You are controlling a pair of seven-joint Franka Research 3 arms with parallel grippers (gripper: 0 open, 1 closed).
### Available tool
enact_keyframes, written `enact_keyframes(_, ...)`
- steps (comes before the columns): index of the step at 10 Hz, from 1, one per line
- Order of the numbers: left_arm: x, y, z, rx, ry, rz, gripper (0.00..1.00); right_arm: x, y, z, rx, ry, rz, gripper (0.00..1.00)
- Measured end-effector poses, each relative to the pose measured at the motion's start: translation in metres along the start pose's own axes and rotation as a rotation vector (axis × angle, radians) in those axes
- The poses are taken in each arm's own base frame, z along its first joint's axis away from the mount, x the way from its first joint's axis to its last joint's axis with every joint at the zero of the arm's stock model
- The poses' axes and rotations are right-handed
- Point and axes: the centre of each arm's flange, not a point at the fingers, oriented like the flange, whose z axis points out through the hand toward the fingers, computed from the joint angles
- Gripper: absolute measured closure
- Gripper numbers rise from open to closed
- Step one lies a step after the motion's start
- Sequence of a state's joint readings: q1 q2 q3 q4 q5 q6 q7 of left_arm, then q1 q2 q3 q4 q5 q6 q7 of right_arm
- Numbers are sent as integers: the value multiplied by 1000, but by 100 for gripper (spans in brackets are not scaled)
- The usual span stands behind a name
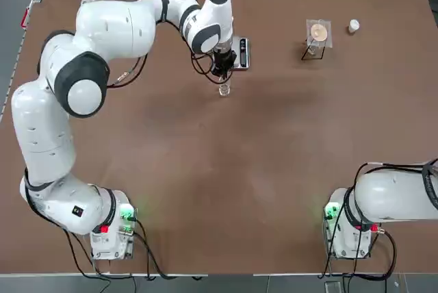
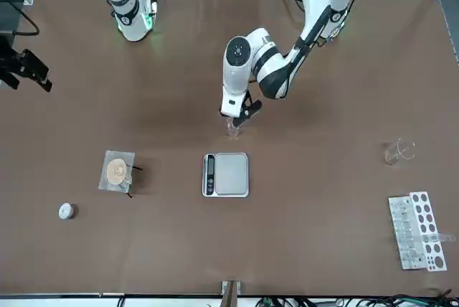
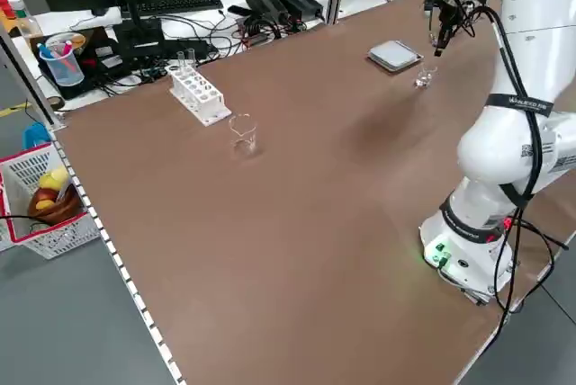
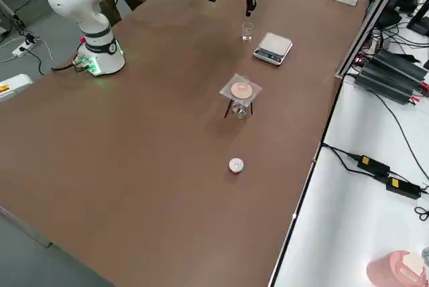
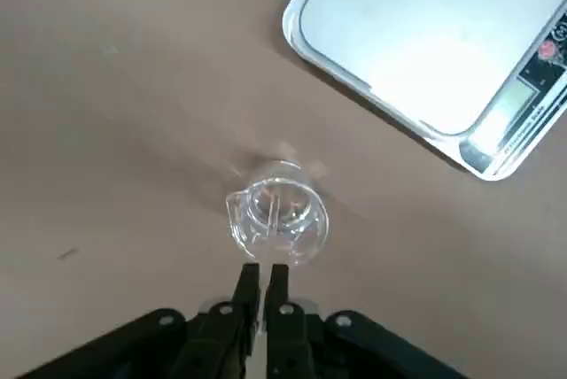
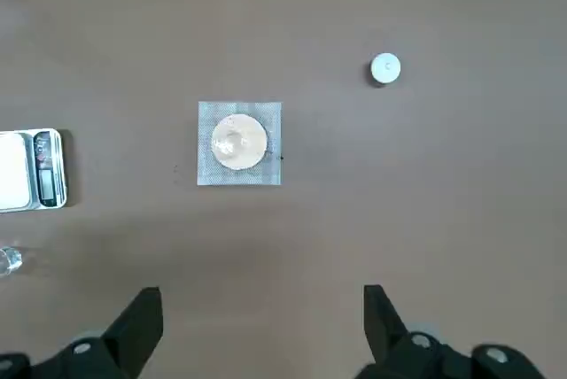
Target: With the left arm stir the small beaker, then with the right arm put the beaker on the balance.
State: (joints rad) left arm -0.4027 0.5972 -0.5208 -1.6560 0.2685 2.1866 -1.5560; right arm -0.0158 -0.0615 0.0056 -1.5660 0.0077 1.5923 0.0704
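The small beaker (image 1: 224,90) is a tiny clear glass standing on the brown table just on the robot's side of the balance (image 1: 239,52), a flat grey scale with a silver plate. My left gripper (image 1: 223,70) hangs right above the beaker, fingers pointing down and shut. In the left wrist view the closed fingertips (image 5: 263,271) sit at the rim of the small beaker (image 5: 276,222), with the balance (image 5: 425,42) beyond. My right gripper (image 6: 260,317) is open and empty, high over the table's right part, far from the beaker.
A wire tripod with a mesh square and a tan disc (image 1: 317,33) stands right of the balance, a small white cap (image 1: 353,26) beyond it. A larger spouted beaker (image 2: 399,152) and a white test-tube rack (image 2: 417,239) sit on the robot's far left.
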Motion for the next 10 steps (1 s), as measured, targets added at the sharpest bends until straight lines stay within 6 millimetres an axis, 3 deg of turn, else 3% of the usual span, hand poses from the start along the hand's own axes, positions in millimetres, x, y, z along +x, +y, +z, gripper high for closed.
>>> enact_keyframes(6,-9,3,-4,6,-2,13,92,1,0,1,0,-2,0,0)
enact_keyframes(10,-3,10,-12,-13,-1,2,92,1,0,1,0,-2,0,0)
